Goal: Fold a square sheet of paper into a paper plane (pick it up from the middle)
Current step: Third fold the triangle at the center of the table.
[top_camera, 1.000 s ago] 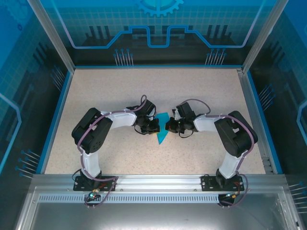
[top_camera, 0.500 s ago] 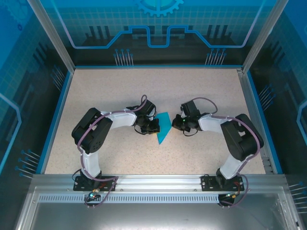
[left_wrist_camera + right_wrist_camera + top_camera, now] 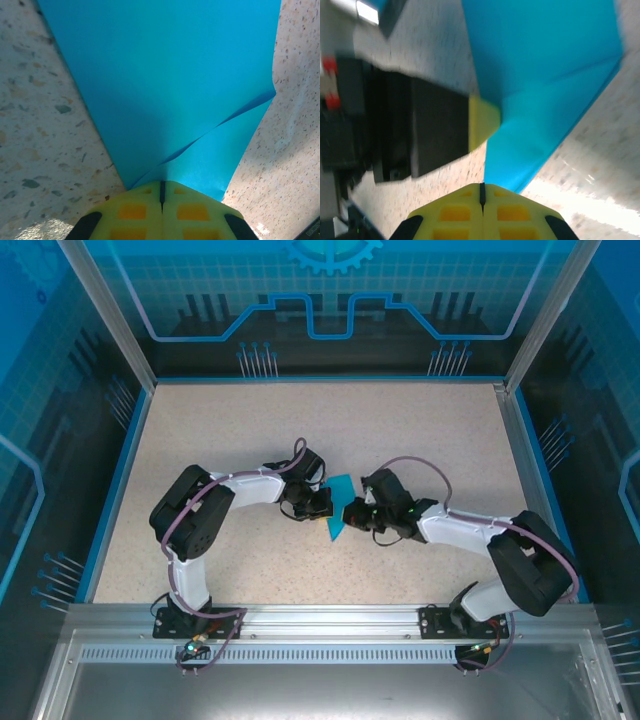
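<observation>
Left end effector [image 3: 322, 504] is clenched, its yellow fingertips [image 3: 132, 212] pressed together with only a thin seam between them. It meets the cyan paper [image 3: 338, 510] at the paper's 9 o'clock edge; whether any paper is pinched in that seam I cannot tell. Right end effector [image 3: 351, 514] is clenched too, with its tips at the paper's 3 o'clock edge. The paper lies near the middle of the speckled table [image 3: 220, 430], between the two end effectors. It is folded into a narrow pointed shape whose tip aims toward 6 o'clock, and a diagonal crease shows in the left wrist view.
</observation>
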`<state>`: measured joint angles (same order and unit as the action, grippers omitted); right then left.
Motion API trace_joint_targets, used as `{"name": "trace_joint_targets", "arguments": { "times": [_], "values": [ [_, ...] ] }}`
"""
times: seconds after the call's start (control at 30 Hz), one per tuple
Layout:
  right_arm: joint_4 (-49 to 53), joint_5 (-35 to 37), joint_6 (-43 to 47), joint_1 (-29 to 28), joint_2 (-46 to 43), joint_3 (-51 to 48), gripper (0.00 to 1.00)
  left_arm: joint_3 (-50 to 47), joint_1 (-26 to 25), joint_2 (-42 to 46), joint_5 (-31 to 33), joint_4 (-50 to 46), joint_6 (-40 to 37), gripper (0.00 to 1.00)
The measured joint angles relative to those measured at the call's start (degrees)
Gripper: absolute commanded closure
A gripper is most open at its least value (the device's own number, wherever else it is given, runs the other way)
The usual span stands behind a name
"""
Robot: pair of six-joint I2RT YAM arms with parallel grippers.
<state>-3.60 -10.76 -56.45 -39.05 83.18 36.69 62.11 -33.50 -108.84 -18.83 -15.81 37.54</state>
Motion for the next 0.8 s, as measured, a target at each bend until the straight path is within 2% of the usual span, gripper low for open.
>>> {"name": "trace_joint_targets", "arguments": {
  "times": [0.2, 0.43, 0.8],
  "values": [
    [-5.05, -1.25, -4.44, -3.63, 4.13, -0.72, 1.0, -0.04, 0.0, -0.02, -0.02, 0.04, 0.0, 1.0],
    [-9.11, -3.02, -7.04, -3.85, 9.6, -0.72, 1.0, -0.33, 0.0, -0.02, -0.07, 0.48, 0.02, 1.0],
    [-9.51, -4.02, -7.65, -3.85, 10.29, -1.55, 1.0, -0.37, 0.0, -0.02, -0.04, 0.61, 0.0, 1.0]
  ]
}}
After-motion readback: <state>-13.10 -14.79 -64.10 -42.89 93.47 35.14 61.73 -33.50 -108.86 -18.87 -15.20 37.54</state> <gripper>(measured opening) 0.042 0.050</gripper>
